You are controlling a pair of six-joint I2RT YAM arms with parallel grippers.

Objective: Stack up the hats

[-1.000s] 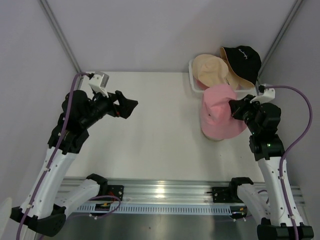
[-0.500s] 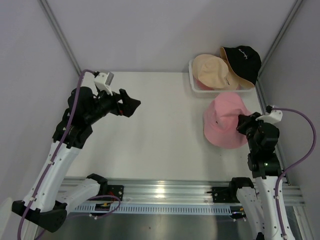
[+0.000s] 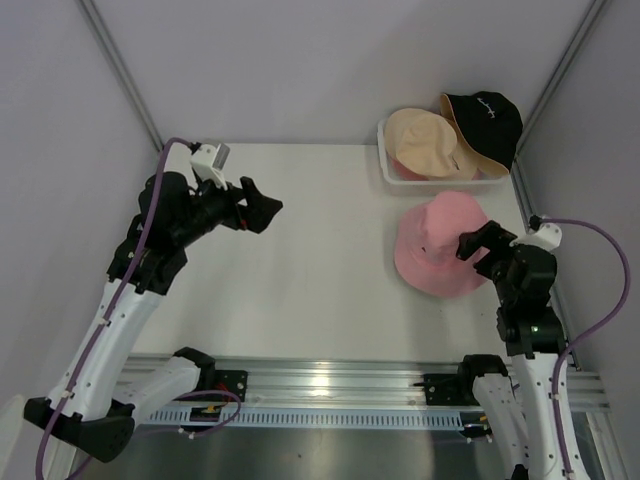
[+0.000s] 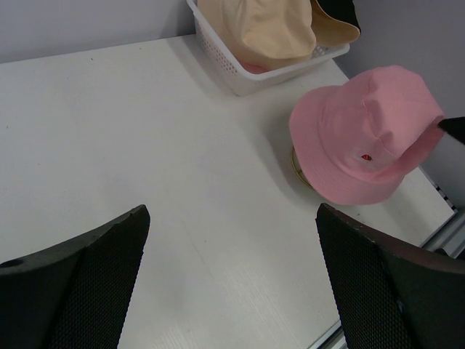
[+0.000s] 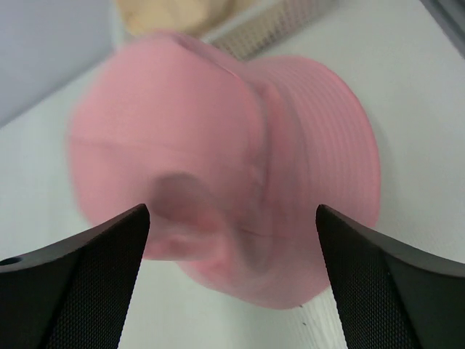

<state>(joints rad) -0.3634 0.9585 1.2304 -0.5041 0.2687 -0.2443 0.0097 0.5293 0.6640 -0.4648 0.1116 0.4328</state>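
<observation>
A pink hat [image 3: 438, 256] [image 4: 363, 131] sits on the table's right side, crown up, with a gold rim [image 4: 295, 164] peeking from under its left edge. My right gripper [image 3: 484, 241] [image 5: 232, 291] is open at the hat's right brim, and the blurred pink hat [image 5: 218, 153] lies just ahead of the wide jaws, not pinched. A beige hat [image 3: 420, 140] [image 4: 254, 25] and a black hat [image 3: 485, 120] rest in the white basket [image 3: 386, 165] at the back right. My left gripper [image 3: 264, 208] [image 4: 232, 291] hangs open above the left of the table, holding nothing.
The white lattice basket [image 4: 236, 69] stands against the back wall, right of centre; a strip of pink fabric [image 4: 253, 66] shows under the beige hat. The table's right edge and metal rail [image 4: 447, 207] run close to the right of the pink hat. Grey walls enclose the table.
My right gripper has opened and let go of the pink hat, which has dropped and shifted a little left. The left arm has barely moved.
</observation>
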